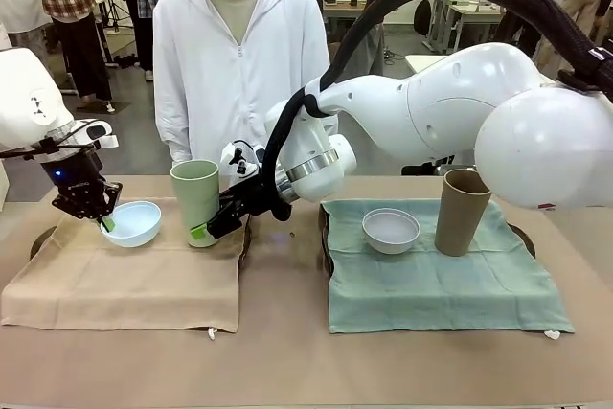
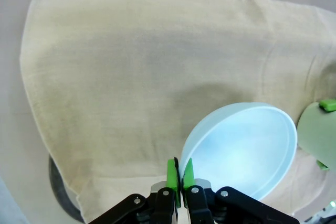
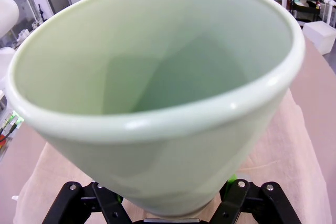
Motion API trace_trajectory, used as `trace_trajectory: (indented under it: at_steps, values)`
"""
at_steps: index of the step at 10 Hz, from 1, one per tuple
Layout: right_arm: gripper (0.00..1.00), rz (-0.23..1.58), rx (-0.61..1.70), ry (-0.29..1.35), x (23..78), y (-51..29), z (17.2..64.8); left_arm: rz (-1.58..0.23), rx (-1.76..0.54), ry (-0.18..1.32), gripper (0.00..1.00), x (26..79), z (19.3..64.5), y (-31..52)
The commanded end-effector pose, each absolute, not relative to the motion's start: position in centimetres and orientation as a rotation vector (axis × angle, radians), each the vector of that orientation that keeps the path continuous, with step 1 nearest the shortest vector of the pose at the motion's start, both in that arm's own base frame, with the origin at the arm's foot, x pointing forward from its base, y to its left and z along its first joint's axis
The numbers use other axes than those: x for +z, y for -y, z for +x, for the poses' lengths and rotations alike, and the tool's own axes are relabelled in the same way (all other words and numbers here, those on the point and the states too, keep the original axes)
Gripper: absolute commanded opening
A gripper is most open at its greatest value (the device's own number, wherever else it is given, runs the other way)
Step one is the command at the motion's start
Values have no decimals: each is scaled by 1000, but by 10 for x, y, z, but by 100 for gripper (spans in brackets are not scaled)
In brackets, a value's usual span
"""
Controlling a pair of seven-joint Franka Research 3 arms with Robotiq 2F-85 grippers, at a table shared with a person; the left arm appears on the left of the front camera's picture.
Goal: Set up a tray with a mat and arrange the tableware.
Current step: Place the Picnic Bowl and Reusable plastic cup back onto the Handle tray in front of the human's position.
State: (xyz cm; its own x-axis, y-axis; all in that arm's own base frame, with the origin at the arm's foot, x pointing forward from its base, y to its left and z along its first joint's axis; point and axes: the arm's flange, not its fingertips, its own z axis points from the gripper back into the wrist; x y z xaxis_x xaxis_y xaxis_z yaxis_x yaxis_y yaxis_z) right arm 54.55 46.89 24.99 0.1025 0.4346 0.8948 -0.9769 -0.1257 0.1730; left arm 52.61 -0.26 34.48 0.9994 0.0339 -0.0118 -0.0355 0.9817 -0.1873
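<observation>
While the pale blue bowl (image 1: 131, 223) rests on the beige mat (image 1: 124, 280) at the table's left, its near rim is pinched by the fully closed left gripper (image 1: 107, 222). Just beside it, the light green cup (image 1: 195, 200) is clasped low on its body by the right gripper (image 1: 203, 230), whose jaws are spread wide around it. On the green mat (image 1: 445, 284), the greyish-white bowl (image 1: 391, 230) and the brown cup (image 1: 463, 211) are seen standing near each other.
</observation>
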Motion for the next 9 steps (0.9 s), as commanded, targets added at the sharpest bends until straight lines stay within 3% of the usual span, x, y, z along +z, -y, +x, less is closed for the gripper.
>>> trace_trajectory:
  at_steps: [1, 3, 4, 5, 6, 7, 8, 9]
  values:
    - [80, 1029, 1407, 687, 252, -473, 552, -201, 32, -19, 4, 344, 531, 3]
    - [80, 1004, 1423, 683, 251, -474, 550, -199, 34, -30, 4, 343, 531, 4]
    - [100, 1001, 1433, 678, 251, -474, 549, -198, 33, -36, 51, 343, 530, 5]
    - [100, 998, 1433, 677, 251, -475, 549, -197, 31, -39, 64, 344, 529, 4]
    - [100, 978, 1429, 669, 252, -475, 548, -199, 32, -43, 100, 344, 529, 4]
    - [100, 965, 1422, 654, 254, -474, 545, -202, 38, -46, 84, 346, 528, 3]
    - [100, 936, 1412, 624, 261, -473, 541, -202, 43, -47, 100, 348, 526, 3]
    - [100, 904, 1401, 576, 270, -470, 535, -205, 40, -51, 100, 353, 524, 2]
